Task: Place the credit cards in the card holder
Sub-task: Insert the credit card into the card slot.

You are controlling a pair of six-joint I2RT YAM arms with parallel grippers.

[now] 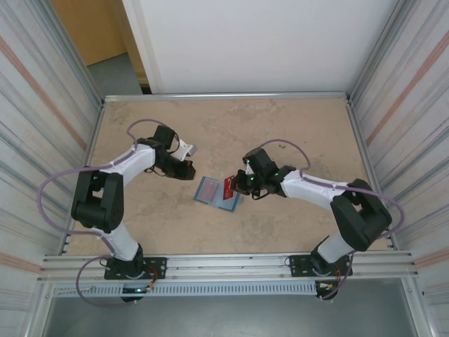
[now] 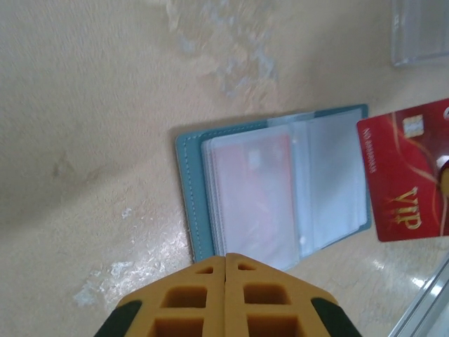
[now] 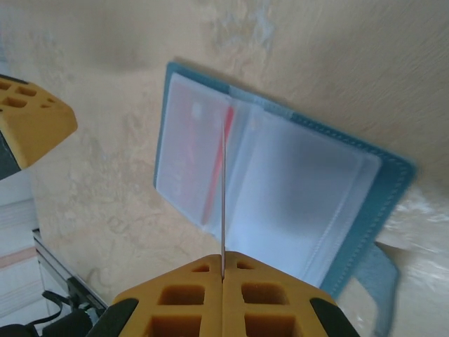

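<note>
The teal-blue card holder (image 1: pixel 212 191) lies open on the table, its clear sleeves facing up (image 2: pixel 273 182) (image 3: pixel 295 182). One red credit card (image 2: pixel 254 186) sits inside a left-hand sleeve (image 3: pixel 193 147). My right gripper (image 1: pixel 237 184) (image 3: pixel 223 258) is shut on a second red credit card marked VIP (image 2: pixel 405 175), seen edge-on (image 3: pixel 223 182), and holds it upright over the holder's middle fold. My left gripper (image 1: pixel 191 171) (image 2: pixel 225 258) is shut with nothing in it, its tip in the air just off the holder's left end; one of its fingers (image 3: pixel 31 126) appears in the right wrist view.
Corrugated metal walls (image 1: pixel 49 105) close in the beige table (image 1: pixel 280 126) on both sides, with a metal rail (image 1: pixel 231 265) along the front.
</note>
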